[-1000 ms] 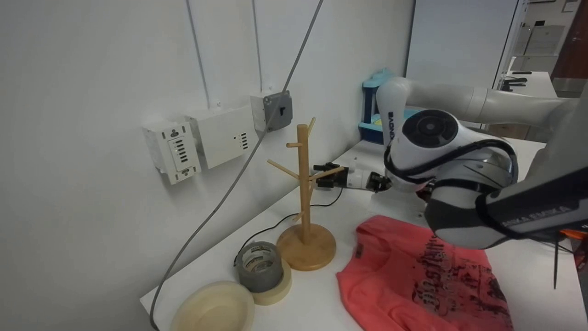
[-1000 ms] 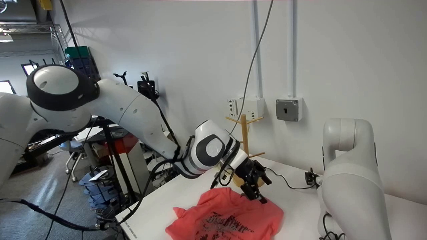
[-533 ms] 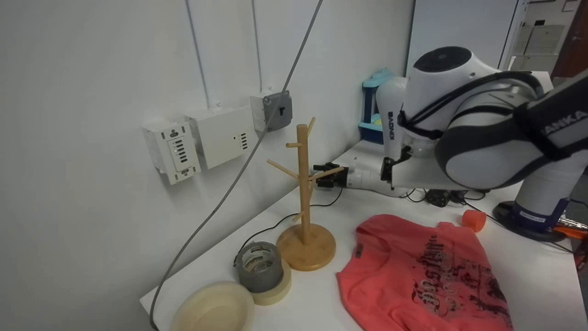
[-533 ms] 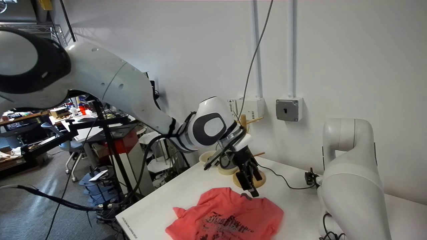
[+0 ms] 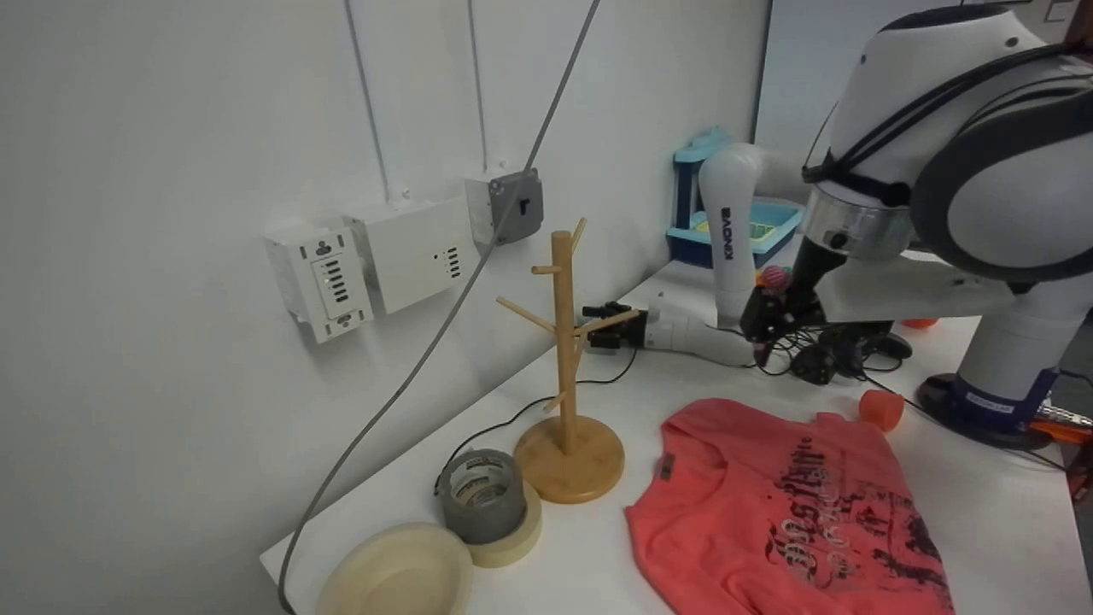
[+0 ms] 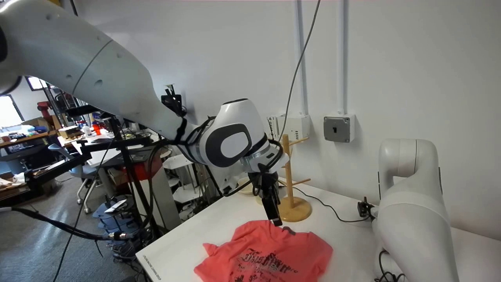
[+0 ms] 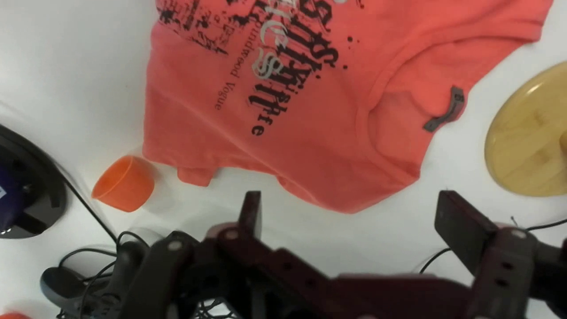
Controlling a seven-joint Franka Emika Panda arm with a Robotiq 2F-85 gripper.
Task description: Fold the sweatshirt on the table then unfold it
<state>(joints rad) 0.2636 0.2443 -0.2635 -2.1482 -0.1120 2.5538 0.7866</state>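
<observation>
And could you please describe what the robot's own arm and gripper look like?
The arm is white and rounded, with dark oval trim and a silver collar near the gripper. Black cables run along it, and a black strap wraps it. The gripper is black, with jointed sides and flat, blocky fingertips.

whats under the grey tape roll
A cream roll, likely tape too, sticks out beneath the grey tape roll in an exterior view. The part directly underneath is covered, so it cannot be seen.

Below the tool (image 7: 349, 218), I saw the white bench (image 5: 1008, 504) bearing a coral sweatshirt (image 7: 310, 115), orange cup (image 7: 125, 185) and wooden stand (image 5: 566, 376).
</observation>
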